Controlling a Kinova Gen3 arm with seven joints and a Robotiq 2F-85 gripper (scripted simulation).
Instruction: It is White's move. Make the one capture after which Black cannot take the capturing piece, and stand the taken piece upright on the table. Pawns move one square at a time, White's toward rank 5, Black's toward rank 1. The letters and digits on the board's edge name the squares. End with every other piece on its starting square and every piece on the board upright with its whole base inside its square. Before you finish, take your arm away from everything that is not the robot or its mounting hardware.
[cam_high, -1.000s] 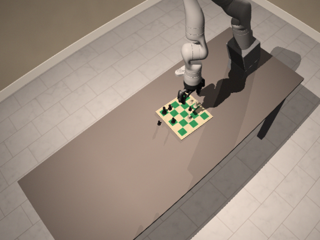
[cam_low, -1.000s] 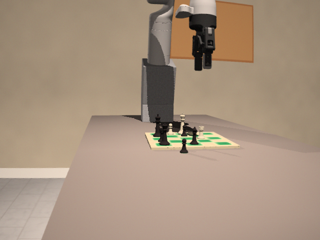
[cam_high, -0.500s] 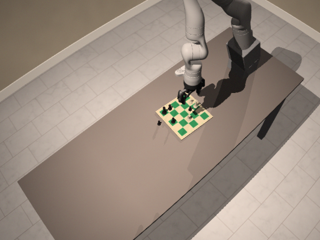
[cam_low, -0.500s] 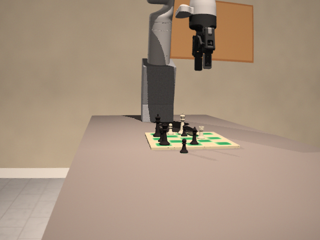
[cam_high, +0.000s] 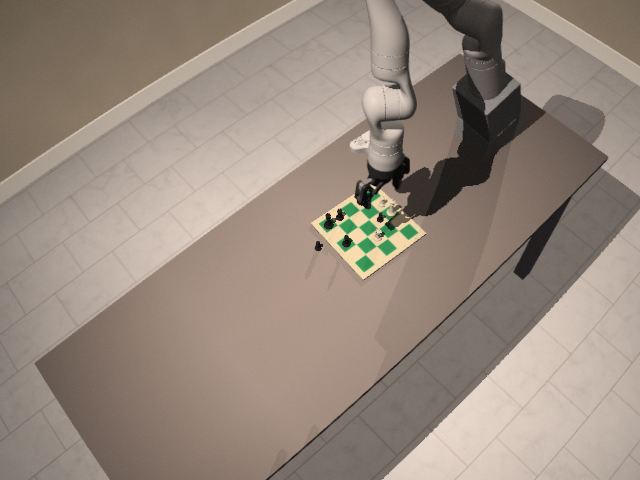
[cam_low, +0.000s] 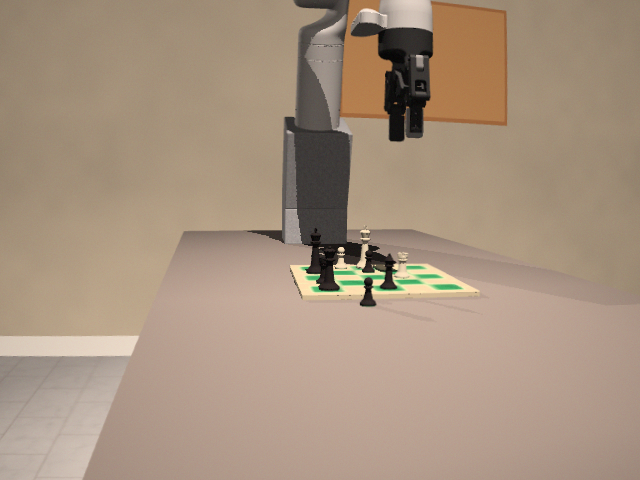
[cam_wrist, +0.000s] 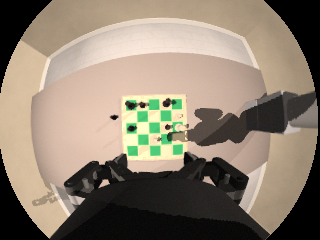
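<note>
A small green-and-cream chessboard (cam_high: 368, 232) lies on the brown table; it also shows in the exterior view (cam_low: 382, 281) and the wrist view (cam_wrist: 154, 127). Several black pieces and a few white pieces stand upright on it. A black pawn (cam_high: 318, 245) stands upright on the table just off the board's edge, also seen in the exterior view (cam_low: 367, 291) and as a dark dot in the wrist view (cam_wrist: 115, 116). My gripper (cam_low: 404, 129) hangs high above the board, open and empty; in the top view (cam_high: 368, 195) it overlaps the board's far corner.
The arm's grey base pedestal (cam_high: 488, 105) stands on the table behind the board. An orange panel (cam_low: 454, 62) hangs on the far wall. The arm casts a dark shadow (cam_high: 439, 180) across the table beside the board.
</note>
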